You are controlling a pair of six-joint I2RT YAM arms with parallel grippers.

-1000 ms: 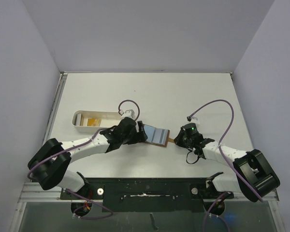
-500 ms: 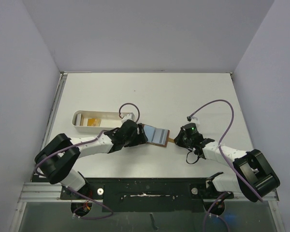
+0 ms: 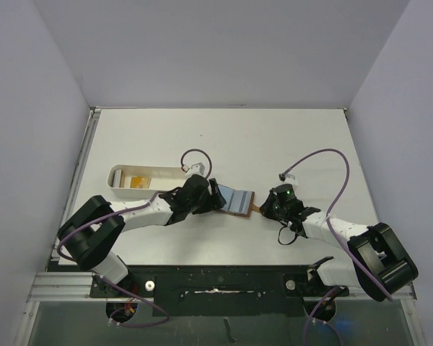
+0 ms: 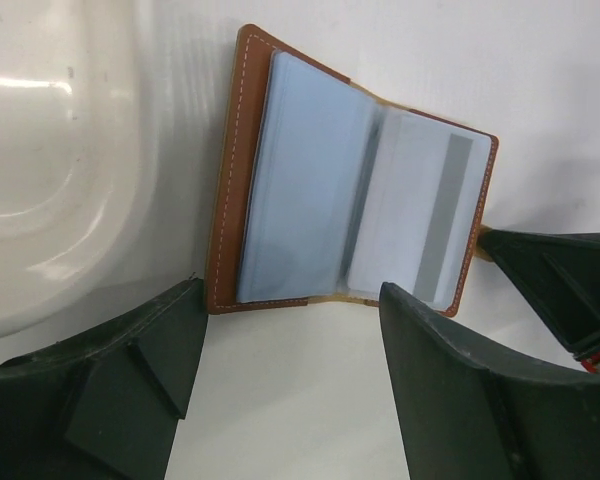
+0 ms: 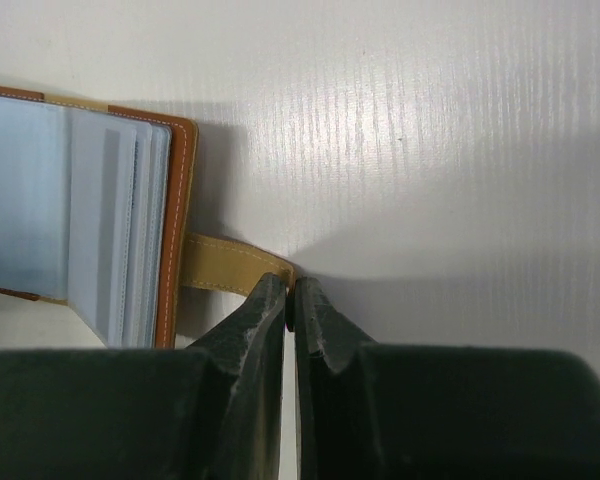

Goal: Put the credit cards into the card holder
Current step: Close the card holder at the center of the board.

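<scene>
Both arms sit low, elbows swung out wide toward 8 and 4 o'clock, forearms converging on the middle. The left arm [image 3: 133, 215] reaches toward 3 o'clock, and its left claw [image 3: 215, 196] is spread wide, jaws standing well apart. The right arm [image 3: 325, 229] points toward 9 o'clock, its right claw [image 5: 291, 295] pinched tight on the tab of the card holder [image 5: 176, 200].

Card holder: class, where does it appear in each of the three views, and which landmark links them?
Top external: card holder near the middle.
Left wrist: upper middle, lying open.
Right wrist: left edge, partly cut off.
Landmark: its tan tab, pinched by the right fingers.
</scene>
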